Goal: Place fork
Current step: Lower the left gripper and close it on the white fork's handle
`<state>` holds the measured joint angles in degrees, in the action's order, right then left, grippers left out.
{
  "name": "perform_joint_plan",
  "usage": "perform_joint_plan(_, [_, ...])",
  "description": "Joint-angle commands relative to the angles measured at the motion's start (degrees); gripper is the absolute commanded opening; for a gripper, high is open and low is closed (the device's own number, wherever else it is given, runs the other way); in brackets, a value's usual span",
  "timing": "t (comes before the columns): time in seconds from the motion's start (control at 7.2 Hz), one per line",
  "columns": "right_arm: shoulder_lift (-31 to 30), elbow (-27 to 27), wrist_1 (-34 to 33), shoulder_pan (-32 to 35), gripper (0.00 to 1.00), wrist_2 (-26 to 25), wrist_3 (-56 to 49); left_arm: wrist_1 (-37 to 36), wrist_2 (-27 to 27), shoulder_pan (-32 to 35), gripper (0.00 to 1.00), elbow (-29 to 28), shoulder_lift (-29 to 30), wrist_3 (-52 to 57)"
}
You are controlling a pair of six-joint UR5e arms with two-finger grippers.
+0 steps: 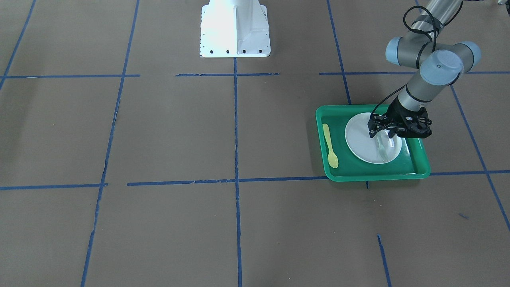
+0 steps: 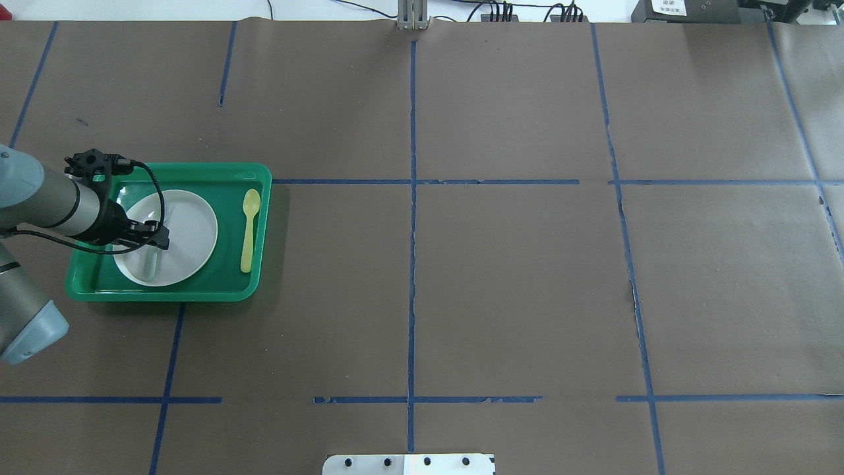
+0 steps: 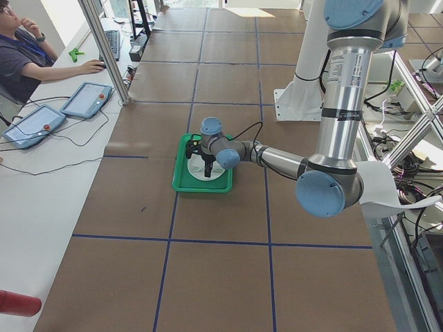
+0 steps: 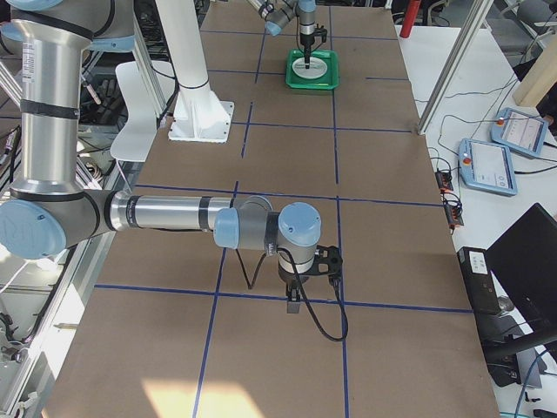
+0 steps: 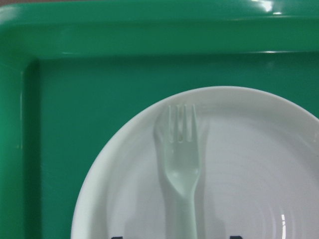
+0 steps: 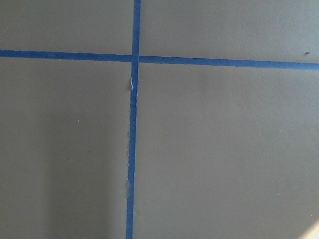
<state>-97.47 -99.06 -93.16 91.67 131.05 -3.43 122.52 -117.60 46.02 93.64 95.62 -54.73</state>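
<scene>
The pale translucent fork (image 1: 384,150) lies on the white plate (image 1: 360,139) inside the green tray (image 1: 378,174). In the left wrist view the fork (image 5: 182,169) points its tines toward the tray wall (image 5: 99,45). My left gripper (image 1: 383,135) hovers just over the plate, open, with its dark fingertips (image 5: 234,237) standing apart on either side of the fork's handle. In the overhead view the left gripper (image 2: 158,243) covers part of the fork (image 2: 150,264). My right gripper (image 4: 296,300) hangs over bare table far from the tray; I cannot tell whether it is open or shut.
A yellow plastic spoon (image 1: 330,147) lies in the tray beside the plate (image 2: 191,231). The robot's white base (image 1: 235,30) stands at the table's back edge. Blue tape lines (image 6: 132,124) cross the brown table. An operator (image 3: 28,59) sits at the side desk.
</scene>
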Motion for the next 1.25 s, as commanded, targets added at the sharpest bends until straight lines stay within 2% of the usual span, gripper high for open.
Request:
perform_joint_plan(0.0, [0.0, -0.1, 0.0, 0.0, 1.00, 0.0, 0.0, 0.0, 0.0, -0.1, 0.52, 0.0, 0.1, -0.1])
perform_joint_plan(0.14, [0.0, 0.0, 0.0, 0.0, 1.00, 0.0, 0.0, -0.1, -0.1, -0.1, 0.46, 0.0, 0.2, -0.1])
perform_joint_plan(0.28, [0.0, 0.0, 0.0, 0.0, 1.00, 0.0, 0.0, -0.1, -0.4, -0.1, 0.28, 0.1, 0.2, -0.1])
perform_joint_plan(0.42, [0.0, 0.0, 0.0, 0.0, 1.00, 0.0, 0.0, -0.4, -0.5, 0.0, 0.00, 0.5, 0.4, -0.1])
perform_joint_plan(1.11, [0.0, 0.0, 0.0, 0.0, 1.00, 0.0, 0.0, -0.5, -0.6, 0.7, 0.00, 2.2, 0.2, -1.3])
